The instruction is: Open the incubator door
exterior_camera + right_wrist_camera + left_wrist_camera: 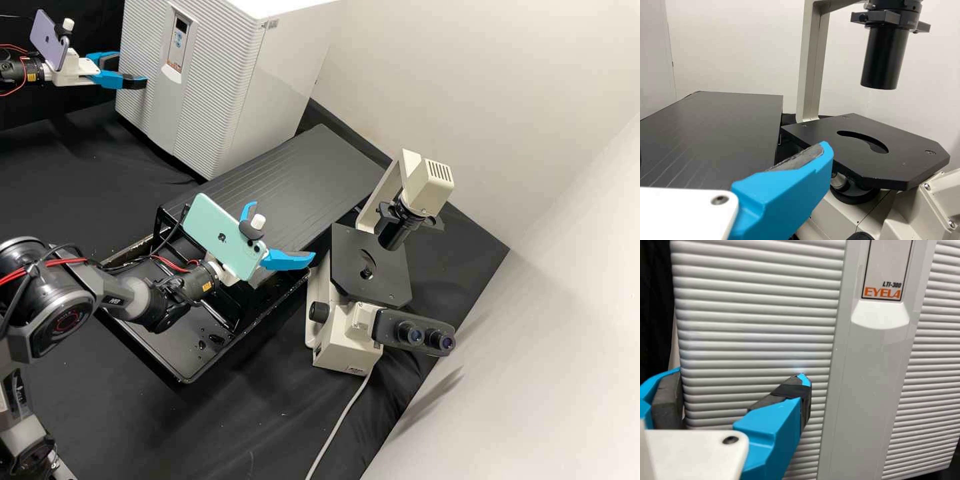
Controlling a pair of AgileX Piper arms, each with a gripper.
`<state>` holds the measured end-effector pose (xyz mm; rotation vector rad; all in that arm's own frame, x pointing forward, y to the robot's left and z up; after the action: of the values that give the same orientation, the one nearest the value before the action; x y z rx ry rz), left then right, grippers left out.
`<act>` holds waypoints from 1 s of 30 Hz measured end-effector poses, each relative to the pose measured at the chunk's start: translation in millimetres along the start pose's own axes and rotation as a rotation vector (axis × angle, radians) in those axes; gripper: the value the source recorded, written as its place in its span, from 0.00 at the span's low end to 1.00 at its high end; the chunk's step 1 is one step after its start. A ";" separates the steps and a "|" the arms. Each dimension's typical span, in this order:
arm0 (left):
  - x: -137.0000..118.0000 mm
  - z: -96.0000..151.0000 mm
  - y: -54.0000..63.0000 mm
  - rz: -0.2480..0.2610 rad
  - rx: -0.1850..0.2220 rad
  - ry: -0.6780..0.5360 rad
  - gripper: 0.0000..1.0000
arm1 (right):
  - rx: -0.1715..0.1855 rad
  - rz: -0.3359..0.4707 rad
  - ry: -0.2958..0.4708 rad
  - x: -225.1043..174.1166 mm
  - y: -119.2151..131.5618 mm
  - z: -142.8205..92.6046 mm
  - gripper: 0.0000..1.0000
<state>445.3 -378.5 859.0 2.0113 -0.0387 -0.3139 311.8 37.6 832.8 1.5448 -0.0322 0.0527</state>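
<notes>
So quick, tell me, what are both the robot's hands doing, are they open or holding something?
Left hand: open, holding nothing.
Right hand: open, also holding nothing.

Orange print [882,292] on the incubator [867,370], pale lettering [113,301] and a yellow label [207,287] on the right arm [87,287]

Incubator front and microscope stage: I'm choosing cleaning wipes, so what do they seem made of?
The incubator front looks like satin moulded plastic, judging by its soft, even ribs. The microscope stage seems metal with a matt black coating, given its crisp edges and recessed screws; paint or anodising, I can't tell.
</notes>
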 end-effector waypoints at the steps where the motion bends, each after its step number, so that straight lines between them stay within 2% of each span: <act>1: -0.5 -0.7 0.1 -0.002 0.003 0.000 0.00 | 0.000 0.000 0.000 0.0 0.0 0.0 1.00; 16: -2.3 -8.4 1.4 -0.001 0.023 -0.008 0.00 | 0.000 0.000 0.000 0.0 0.0 0.0 1.00; 30: -3.1 -9.7 1.8 -0.001 0.025 -0.007 0.00 | 0.000 0.000 0.000 0.0 0.0 0.0 1.00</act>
<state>444.8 -370.2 865.3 2.0353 -0.0462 -0.3226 311.8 37.6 832.8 1.5448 -0.0322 0.0527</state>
